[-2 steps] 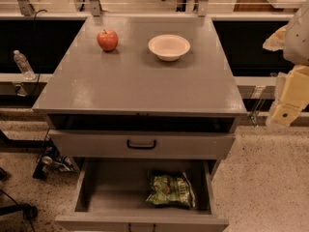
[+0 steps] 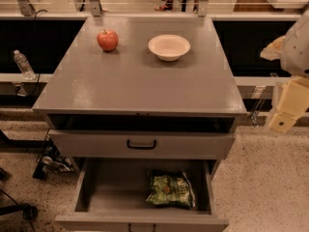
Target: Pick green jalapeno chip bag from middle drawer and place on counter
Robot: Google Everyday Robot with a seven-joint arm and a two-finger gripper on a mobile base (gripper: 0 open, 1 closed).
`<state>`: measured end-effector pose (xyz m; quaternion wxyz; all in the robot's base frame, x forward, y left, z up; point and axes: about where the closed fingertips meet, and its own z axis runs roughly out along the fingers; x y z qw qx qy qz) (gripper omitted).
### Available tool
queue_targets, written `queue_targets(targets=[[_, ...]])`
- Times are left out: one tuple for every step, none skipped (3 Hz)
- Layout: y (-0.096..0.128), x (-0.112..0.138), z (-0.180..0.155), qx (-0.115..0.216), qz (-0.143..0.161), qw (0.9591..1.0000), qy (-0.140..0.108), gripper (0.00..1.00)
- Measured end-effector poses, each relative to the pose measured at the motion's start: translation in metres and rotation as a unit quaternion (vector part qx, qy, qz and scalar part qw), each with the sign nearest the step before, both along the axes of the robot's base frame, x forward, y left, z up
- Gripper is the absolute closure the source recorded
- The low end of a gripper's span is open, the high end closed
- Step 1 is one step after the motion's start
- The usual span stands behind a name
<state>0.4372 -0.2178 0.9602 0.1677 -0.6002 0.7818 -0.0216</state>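
Observation:
The green jalapeno chip bag (image 2: 170,190) lies flat on the floor of the open middle drawer (image 2: 116,192), right of the drawer's centre. The drawer is pulled out at the bottom of the grey cabinet. The counter (image 2: 135,83) is the cabinet's flat grey top. My gripper (image 2: 285,111) hangs at the right edge of the view, beside the cabinet at about counter height. It is well above and to the right of the bag and holds nothing that I can see.
A red apple (image 2: 107,39) and a white bowl (image 2: 169,47) stand at the back of the counter. The drawer above, with a black handle (image 2: 141,144), is slightly ajar. A water bottle (image 2: 23,65) sits on a ledge at the left. Cables lie on the floor at the left.
My gripper has dropped slightly at the right edge. The bag, the drawers, the apple and the bowl have not moved.

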Motion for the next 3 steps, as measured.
queue_targets(targets=[[-0.001,-0.005,-0.034,0.025,-0.002,0.9996,0.011,0.00],[-0.001,-0.010,-0.065,0.050,-0.005,0.9985,0.023,0.00],[0.005,-0.018,-0.109,0.080,-0.007,0.9955,0.049,0.00]])
